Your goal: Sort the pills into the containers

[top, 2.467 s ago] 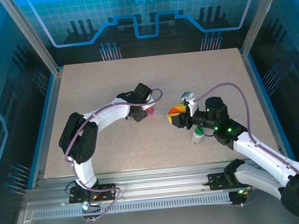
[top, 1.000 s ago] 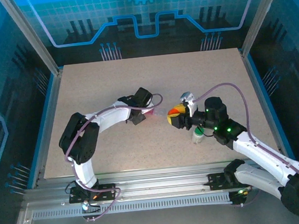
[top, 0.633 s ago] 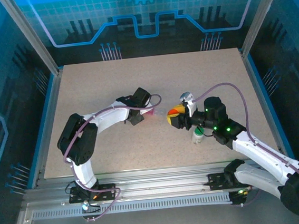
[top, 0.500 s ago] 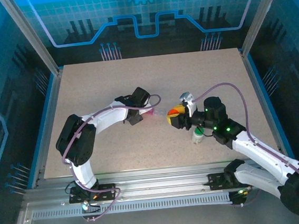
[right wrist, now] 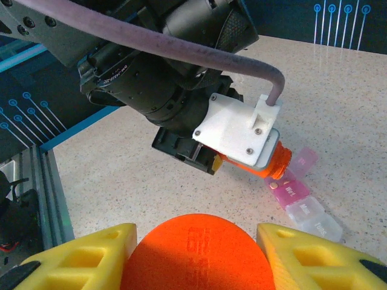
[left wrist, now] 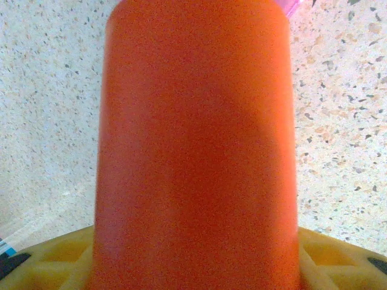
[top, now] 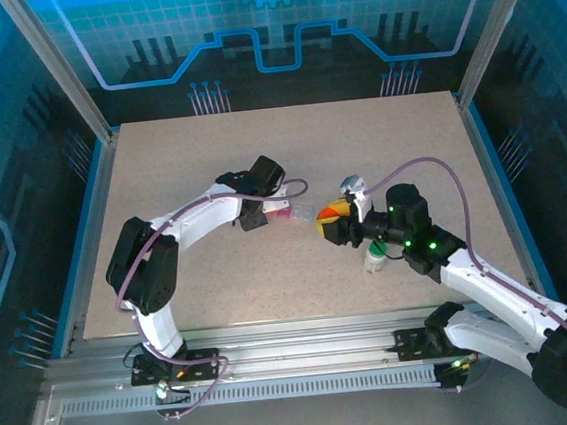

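Note:
An orange pill bottle (left wrist: 196, 151) is clamped between the yellow fingers (left wrist: 54, 260) of my left gripper (left wrist: 196, 266). In the right wrist view the same bottle (right wrist: 275, 162) lies tilted, its open mouth down over the pink compartment of the containers (right wrist: 305, 205). A small pale pill (right wrist: 273, 185) lies in that pink compartment; the colourless compartments sit beside it. My right gripper (right wrist: 196, 260) is shut on a round orange cap (right wrist: 196, 251). From above, the left gripper (top: 263, 206) and right gripper (top: 333, 221) face each other across the containers (top: 296, 214).
A white bottle with a green band (top: 375, 256) stands under the right forearm. A small grey-white mount sits on the right gripper. The speckled tabletop (top: 187, 151) is bounded by blue rails and the frame's posts.
The left wrist has shifted slightly back and to the left with the bottle over the last seconds. The right arm and its cap have stayed put.

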{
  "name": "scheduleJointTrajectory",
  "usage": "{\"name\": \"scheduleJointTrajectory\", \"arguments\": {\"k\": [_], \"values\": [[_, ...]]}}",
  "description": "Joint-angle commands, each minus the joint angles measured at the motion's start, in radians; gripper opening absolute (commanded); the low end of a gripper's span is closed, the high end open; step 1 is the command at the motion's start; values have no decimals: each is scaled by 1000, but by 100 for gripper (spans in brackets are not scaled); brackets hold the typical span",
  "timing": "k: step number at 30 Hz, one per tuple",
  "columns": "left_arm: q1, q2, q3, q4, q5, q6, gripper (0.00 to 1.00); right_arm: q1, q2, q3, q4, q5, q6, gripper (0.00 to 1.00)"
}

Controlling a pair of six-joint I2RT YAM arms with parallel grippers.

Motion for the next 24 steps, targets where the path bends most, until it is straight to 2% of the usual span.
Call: {"name": "scheduleJointTrajectory", "arguments": {"k": [1, 12, 24], "values": [[0, 32, 36, -61, -31, 69, 7, 14, -6, 33, 14, -19, -12, 24], [-13, 107, 118, -81, -93, 174, 7, 15, -13, 33, 13, -23, -12, 24], [-22, 151, 137, -94, -226, 337, 7, 16, -13, 33, 15, -27, -10, 24]]}}
